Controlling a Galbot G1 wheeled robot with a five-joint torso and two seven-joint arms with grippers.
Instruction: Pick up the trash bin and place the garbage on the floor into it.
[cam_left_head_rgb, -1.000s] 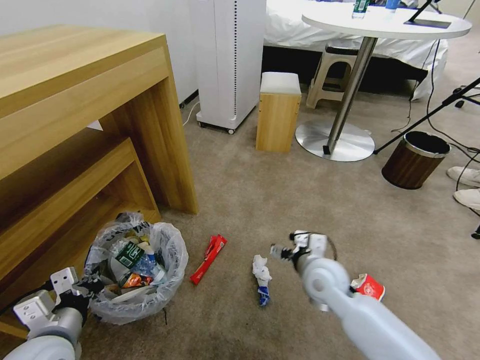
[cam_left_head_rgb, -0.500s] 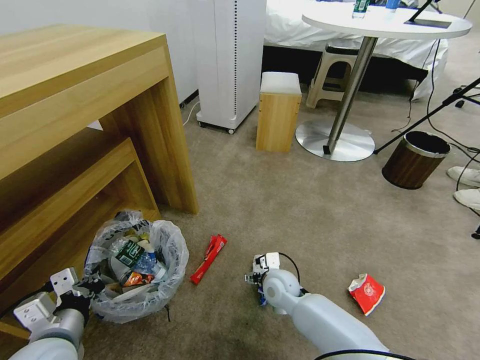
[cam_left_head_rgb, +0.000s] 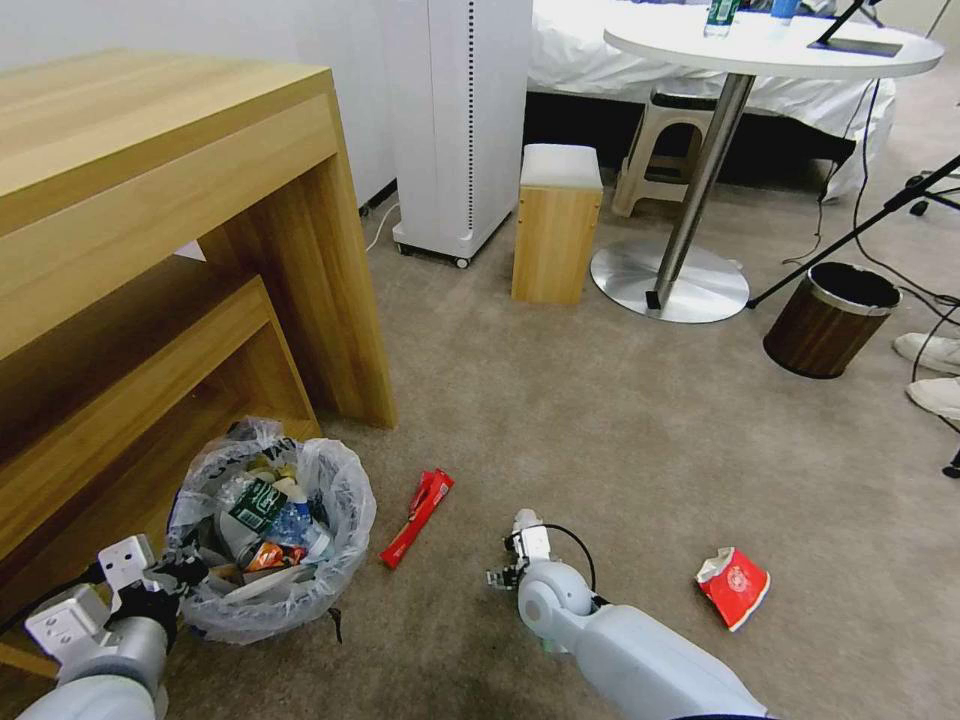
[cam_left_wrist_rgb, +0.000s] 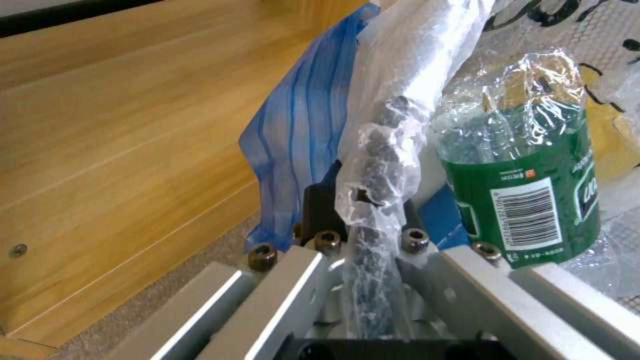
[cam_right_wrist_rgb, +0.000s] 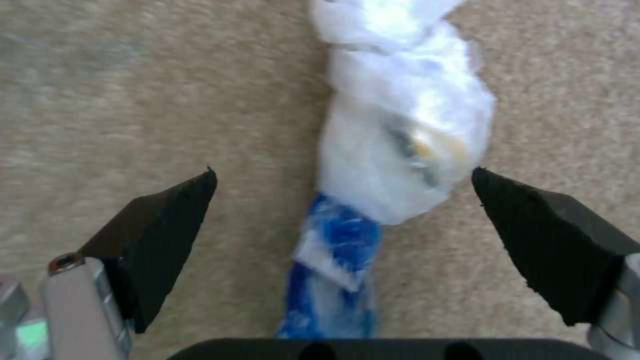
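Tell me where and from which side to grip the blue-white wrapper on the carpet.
Grip the blue-white wrapper across its bulging white middle, coming straight down from above. It lies flat on the floor, long and twisted, and the open right gripper already straddles it, one of the fingers on each side. Closing across the narrow width looks safest; the thin blue tail might slip.

Open floor (cam_left_head_rgb: 600, 420) is left around the red packet (cam_left_head_rgb: 417, 517) and crushed cup (cam_left_head_rgb: 733, 585). The trash bin (cam_left_head_rgb: 270, 540) is hemmed in by the wooden desk (cam_left_head_rgb: 170, 260).

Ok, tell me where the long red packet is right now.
In the head view, the long red packet lies on the carpet between the trash bin on its left and the right gripper.
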